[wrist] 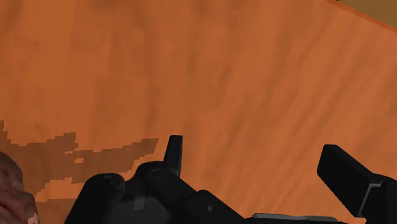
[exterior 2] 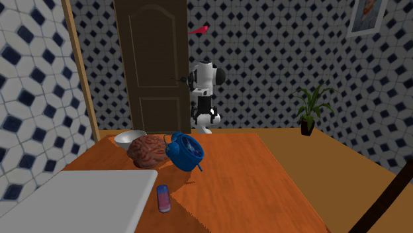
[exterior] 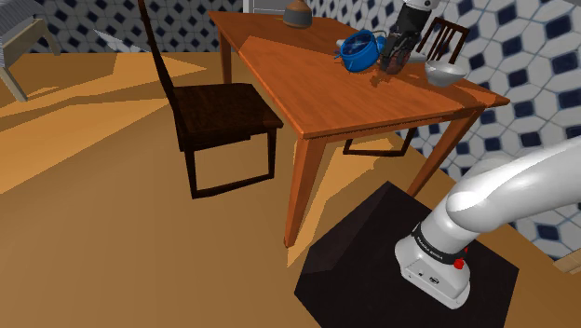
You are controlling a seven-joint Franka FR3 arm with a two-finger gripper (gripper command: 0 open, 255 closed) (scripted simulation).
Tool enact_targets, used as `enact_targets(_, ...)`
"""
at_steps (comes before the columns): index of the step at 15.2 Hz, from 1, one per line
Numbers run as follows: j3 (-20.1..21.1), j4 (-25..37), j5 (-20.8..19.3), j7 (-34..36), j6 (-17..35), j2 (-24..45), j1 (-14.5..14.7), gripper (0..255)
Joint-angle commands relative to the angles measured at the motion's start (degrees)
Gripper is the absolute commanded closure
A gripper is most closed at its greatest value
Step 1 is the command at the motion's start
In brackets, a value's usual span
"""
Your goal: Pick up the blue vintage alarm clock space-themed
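The round alarm clock [exterior 2: 184,151] is showing blue, the wooden table [exterior 2: 251,185] orange. The tiled wall [exterior 2: 33,79] is wearing white-and-navy diamonds.

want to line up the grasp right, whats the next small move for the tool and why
Probably shift the tool well forward, away from the robot's base, toward the blue clock. In the wrist view its fingers stand open over bare table with nothing between them, while the clock is well beyond the tool, farther from the base.
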Motion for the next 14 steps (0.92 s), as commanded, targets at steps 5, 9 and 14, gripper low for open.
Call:
enact_targets(5, -5.77, 8.62, 2.14, -5.89, 4.33, 8.74, -0.32, 0)
enact_targets(9, -9.74, 15.82, 5.46, -10.38, 6.17, 15.52, -0.50, 0)
enact_targets(14, -14.50, 26.72, 12.15, -16.65, 6.73, 25.24, -1.62, 0)
